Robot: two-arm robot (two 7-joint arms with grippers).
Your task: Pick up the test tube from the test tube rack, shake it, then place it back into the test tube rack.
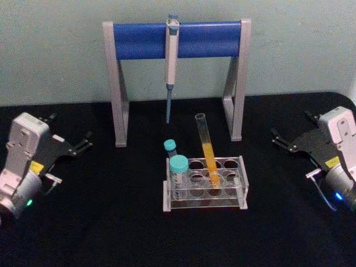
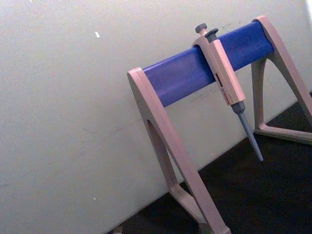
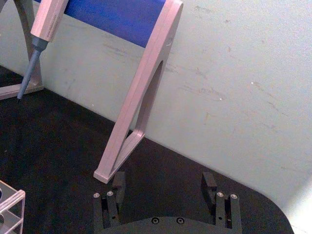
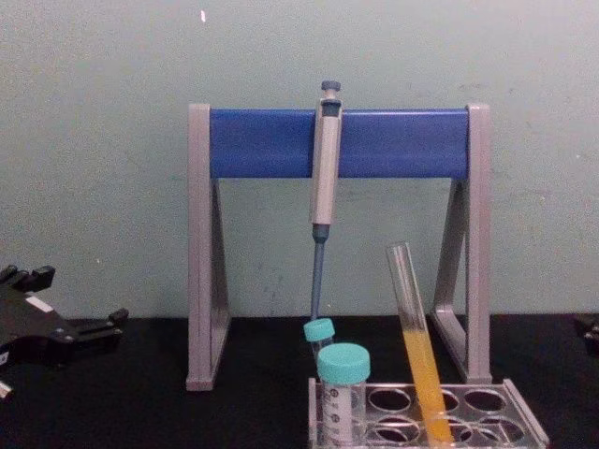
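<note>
Leaning test tube (image 1: 207, 147) in test tube rack (image 1: 242, 177), head view; left hand (image 1: 70, 129) wide; right hand (image 3: 163, 179) wide, wrist view.

clear, smooth, glossy glass in the long thin uncapped test tube (image 1: 207, 146) of orange-yellow liquid. transparent shiny plastic in the low test tube rack (image 1: 242, 192) with round holes. smooth teal plastic on the round caps (image 1: 178, 163) of the short tubes. satin blue bar and matt grey legs on the tall pipette stand (image 1: 139, 40). matt black covering over the table (image 1: 111, 222). pale, scuffed, matt wall (image 3: 234, 73). matt black finish on the right gripper (image 3: 163, 183).
</note>
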